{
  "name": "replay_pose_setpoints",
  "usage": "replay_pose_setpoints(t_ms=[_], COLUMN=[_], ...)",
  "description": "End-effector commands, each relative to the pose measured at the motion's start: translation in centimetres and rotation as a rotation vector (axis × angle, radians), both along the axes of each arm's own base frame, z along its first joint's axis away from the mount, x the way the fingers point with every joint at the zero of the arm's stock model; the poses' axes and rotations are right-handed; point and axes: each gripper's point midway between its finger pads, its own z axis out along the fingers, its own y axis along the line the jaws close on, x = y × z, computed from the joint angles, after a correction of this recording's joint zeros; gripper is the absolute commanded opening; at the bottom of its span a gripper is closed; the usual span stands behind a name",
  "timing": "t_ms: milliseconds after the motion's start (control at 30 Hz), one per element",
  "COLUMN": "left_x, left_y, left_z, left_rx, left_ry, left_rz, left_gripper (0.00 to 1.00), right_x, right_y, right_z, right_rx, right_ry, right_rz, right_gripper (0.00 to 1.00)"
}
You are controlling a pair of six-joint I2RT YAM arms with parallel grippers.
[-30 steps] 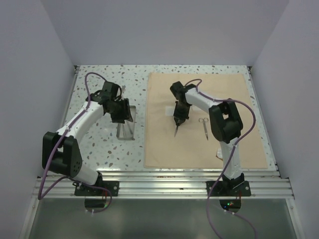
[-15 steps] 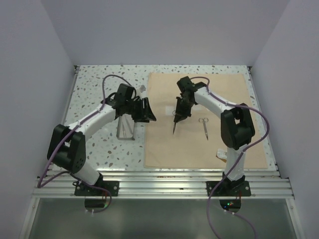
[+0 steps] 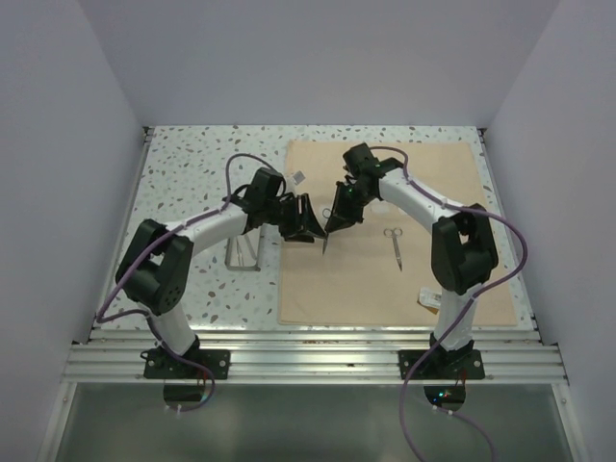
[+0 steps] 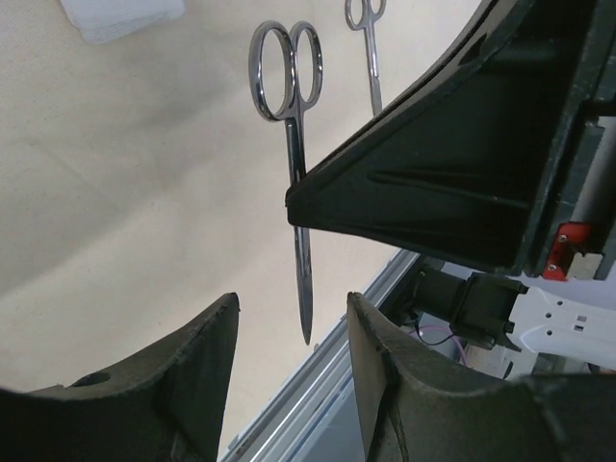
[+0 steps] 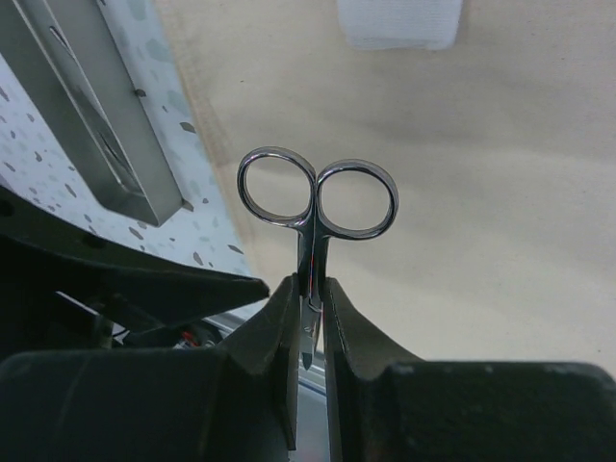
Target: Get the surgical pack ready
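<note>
From above, right tool (image 3: 335, 216): pinched on the scissors (image 3: 327, 241), which hang point-down over the 9 o'clock edge of the cloth (image 3: 385, 279).
Left tool (image 3: 306, 221): spread, reaching in from 9 o'clock, just beside the hanging blades and not touching them as far as this view shows.
Tray (image 3: 252, 260): on the speckled tabletop (image 3: 192, 164) off the cloth, at 9 o'clock from it, partly under the left arm.
Second pair of scissors (image 3: 395, 246): flat on the cloth at 3 o'clock from the scissors, apart from both arms.
Packet (image 3: 430, 300): on the cloth towards 5 o'clock, near the right arm's base.
Left wrist view, scissors: rings at 12 o'clock, tip towards 6, hanging clear of the cloth, with the tip between the two spread left fingers and no contact visible.
Right tool's finger: a dark wedge entering from 3 o'clock across the blades' middle.
Gauze (image 4: 120, 14): a white corner at 11 o'clock, lying on the cloth.
Right wrist view, grip: fingers pressed together on the shanks just under the rings, leaving the blades free.
Tray here: at 10 o'clock, long and narrow, the left tool's dark body at 8 o'clock.
Likely reason: this looks like a hand-over, with the right arm offering the blade end so the left arm, nearer the tray, can take the scissors.
Risk: the left fingers must close before the right ones let go, or the scissors drop.
</note>
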Motion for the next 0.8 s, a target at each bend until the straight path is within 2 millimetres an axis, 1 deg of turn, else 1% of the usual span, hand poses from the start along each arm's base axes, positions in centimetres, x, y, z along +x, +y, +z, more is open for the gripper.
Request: replay_pose_setpoints(t_ms=[0,67,133,233,267,300,333,367,400,433,467,500,533,567,600,633,667,700,733,767], left_x=[0.5,0.3,0.1,0.0,-0.1,-0.1,0.0,0.1,0.5,1.0,0.8,1.2,1.1,1.2,1.9,2.4,1.9,2.4,2.2,2.3], left_y=[-2.0,-2.4,-2.7,-2.7,-2.5,-2.3,-1.9,-1.4,-0.8,0.1,1.3,2.6,4.4,5.7,7.7,9.6,11.4,13.7,15.7,17.1], left_z=[1.6,1.1,0.7,0.2,0.1,-0.1,-0.2,-0.3,-0.4,-0.8,-1.1,-1.3,-1.7,-1.8,-1.9,-1.6,-1.9,-1.9,-1.9,-1.9], left_rx=[-0.069,-0.067,-0.066,-0.059,-0.045,-0.032,-0.001,0.023,0.050,0.105,0.166,0.205,0.278,0.320,0.357,0.420,0.479,0.515,0.584,0.615], left_ry=[-0.025,-0.014,-0.005,0.011,0.013,0.013,0.005,0.000,-0.009,-0.028,-0.018,-0.017,-0.001,-0.013,-0.013,-0.043,-0.034,-0.034,-0.049,-0.053], left_rz=[-0.034,-0.043,-0.052,-0.056,-0.059,-0.057,-0.053,-0.044,-0.030,0.000,-0.004,0.020,0.051,0.057,0.095,0.139,0.139,0.181,0.198,0.212], left_gripper=[0.51,0.49,0.45,0.24,0.07,0.00,0.00,0.00,0.00,0.00,0.00,0.00,0.00,0.00,0.00,0.00,0.00,0.00,0.00,0.00], right_x=[-0.1,-0.1,-0.2,-0.2,-0.1,-0.1,0.0,0.4,0.4,0.5,1.2,0.9,1.3,1.8,1.7,2.0,2.1,1.8,1.8,1.5], right_y=[1.5,1.6,1.8,2.0,2.1,1.9,1.8,1.6,1.1,0.6,-0.3,-1.5,-2.9,-4.5,-5.8,-7.3,-8.9,-10.0,-11.0,-12.2], right_z=[3.8,4.0,4.4,4.6,4.7,4.6,4.3,4.4,4.2,3.8,3.5,2.9,2.4,2.1,1.9,1.5,1.0,0.7,0.4,-0.2], right_rx=[0.115,0.128,0.140,0.150,0.153,0.142,0.127,0.114,0.085,0.057,0.026,-0.019,-0.078,-0.109,-0.143,-0.197,-0.227,-0.256,-0.286,-0.313], right_ry=[-0.046,-0.044,-0.045,-0.046,-0.048,-0.050,-0.052,-0.061,-0.055,-0.058,-0.060,-0.042,-0.050,-0.047,-0.051,-0.058,-0.049,-0.048,-0.045,-0.027], right_rz=[0.005,0.000,0.001,0.003,0.006,0.012,0.014,0.016,0.012,0.034,0.027,0.050,0.043,0.027,0.048,0.041,0.031,0.055,0.056,0.052], right_gripper=[0.00,0.00,0.00,0.00,0.00,0.00,0.00,0.00,0.03,0.16,0.24,0.29,0.36,0.39,0.41,0.42,0.43,0.44,0.44,0.44])
